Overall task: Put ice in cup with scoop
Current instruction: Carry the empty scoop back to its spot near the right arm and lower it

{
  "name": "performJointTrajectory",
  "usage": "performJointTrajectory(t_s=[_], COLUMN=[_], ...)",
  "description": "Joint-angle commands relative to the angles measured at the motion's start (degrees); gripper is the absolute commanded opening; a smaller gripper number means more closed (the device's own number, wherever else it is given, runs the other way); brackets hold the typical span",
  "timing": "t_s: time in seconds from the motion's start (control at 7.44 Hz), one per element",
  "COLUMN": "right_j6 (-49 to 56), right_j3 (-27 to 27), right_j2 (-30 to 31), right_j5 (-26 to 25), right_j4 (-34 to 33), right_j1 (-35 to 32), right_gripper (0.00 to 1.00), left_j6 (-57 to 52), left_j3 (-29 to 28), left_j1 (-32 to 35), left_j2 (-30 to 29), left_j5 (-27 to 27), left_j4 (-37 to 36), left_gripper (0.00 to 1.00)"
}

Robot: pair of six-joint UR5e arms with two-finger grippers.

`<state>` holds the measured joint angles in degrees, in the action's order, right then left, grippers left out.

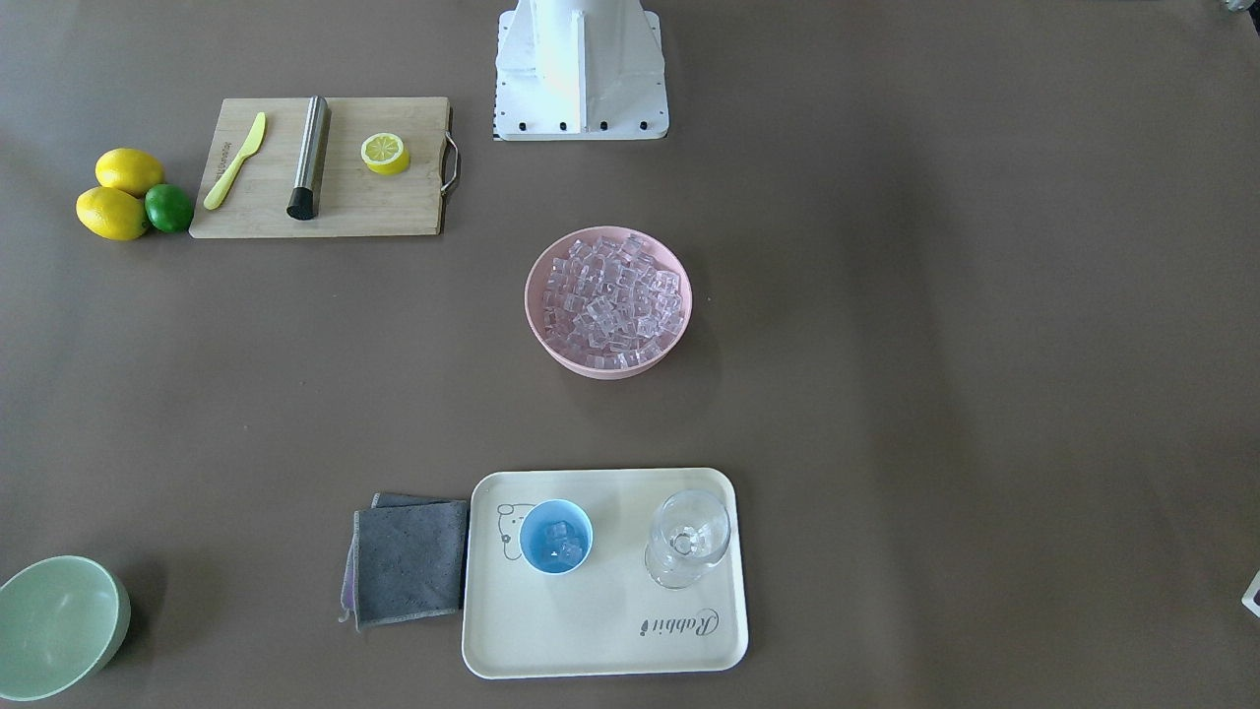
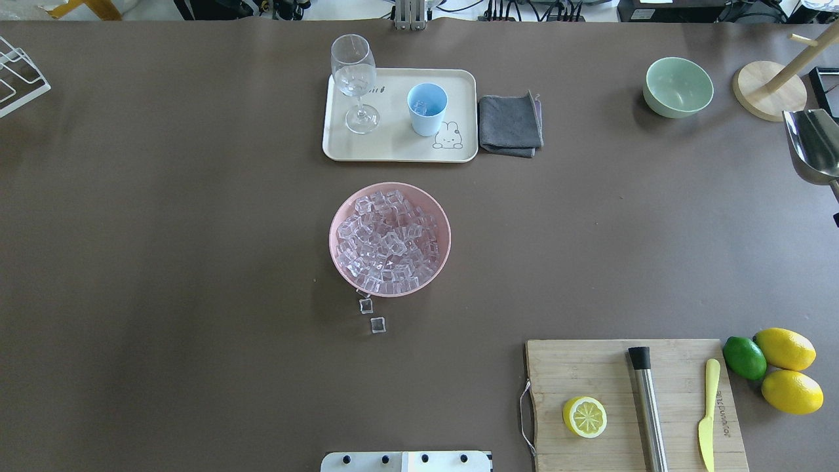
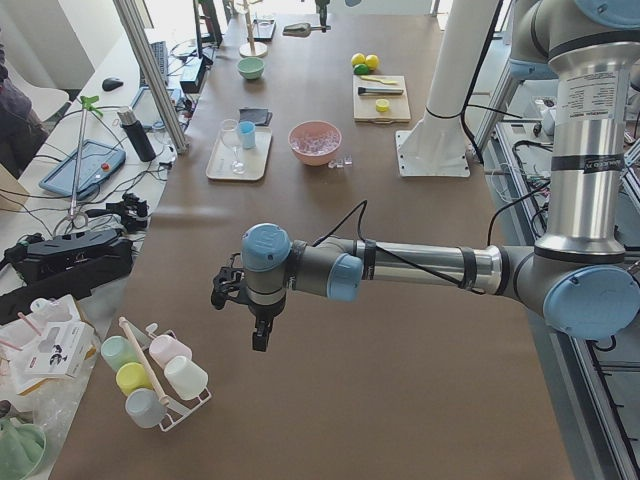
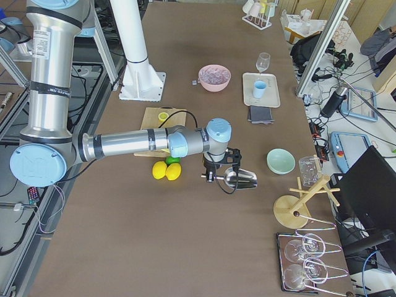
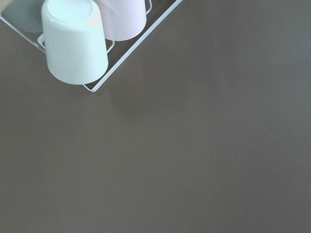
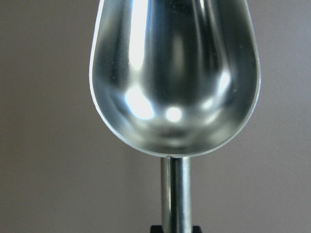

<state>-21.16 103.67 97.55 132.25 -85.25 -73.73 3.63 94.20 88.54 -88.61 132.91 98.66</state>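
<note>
The ice (image 2: 388,241) fills a pink bowl (image 2: 341,216) at mid-table, and two loose cubes (image 2: 371,316) lie on the table beside it. The light-blue cup (image 2: 427,109) stands on a cream tray (image 2: 393,149) with a few cubes in it (image 1: 561,539). My right gripper (image 4: 216,170) is shut on the handle of the silver scoop (image 6: 175,73), held above the table's right end; its trough is empty. The left gripper (image 3: 258,335) hovers over the table's far left end, showing only in the side view; it is empty, but I cannot tell whether it is open or closed.
A clear stemmed glass (image 2: 354,78) shares the tray, with a grey cloth (image 2: 510,124) beside it. A pale-green bowl (image 2: 678,86) and a wooden stand (image 2: 768,92) sit near the scoop. A cutting board (image 2: 629,400) carries a half lemon, steel cylinder and knife. Upturned cups (image 5: 75,41) sit in a rack.
</note>
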Motion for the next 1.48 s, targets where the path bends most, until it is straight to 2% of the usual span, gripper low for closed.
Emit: performJointTrajectory(t_s=[0.0, 0.13, 0.4, 0.54, 0.81, 1.34], right_j6=[-1.6, -5.3, -15.5, -17.6, -16.1, -14.3], right_j3=[-7.9, -8.1, -8.0, -7.8, -8.0, -10.4], right_j2=[-0.5, -1.0, -1.0, -1.5, -1.4, -1.5], right_j5=[0.4, 0.3, -0.3, -0.3, -0.2, -0.2], right_j4=[6.9, 7.3, 14.4, 15.9, 17.5, 17.9], right_j1=[0.0, 0.9, 6.5, 7.5, 8.3, 9.0], right_gripper=[0.00, 0.00, 0.00, 0.00, 0.00, 0.00], left_j6=[0.0, 0.0, 0.1, 0.1, 0.1, 0.1], left_j3=[0.2, 0.1, 0.2, 0.3, 0.0, 0.2], left_j1=[-1.9, -1.8, -1.5, -1.6, -1.6, -1.8], left_j2=[-0.4, -0.3, -0.2, -0.2, -0.2, -0.3], left_j5=[0.2, 0.1, 0.2, 0.2, 2.2, 2.2], left_j4=[-0.2, -0.1, 0.0, 0.0, 0.0, -0.1], left_gripper=[0.99, 0.99, 0.99, 0.99, 0.99, 0.99])
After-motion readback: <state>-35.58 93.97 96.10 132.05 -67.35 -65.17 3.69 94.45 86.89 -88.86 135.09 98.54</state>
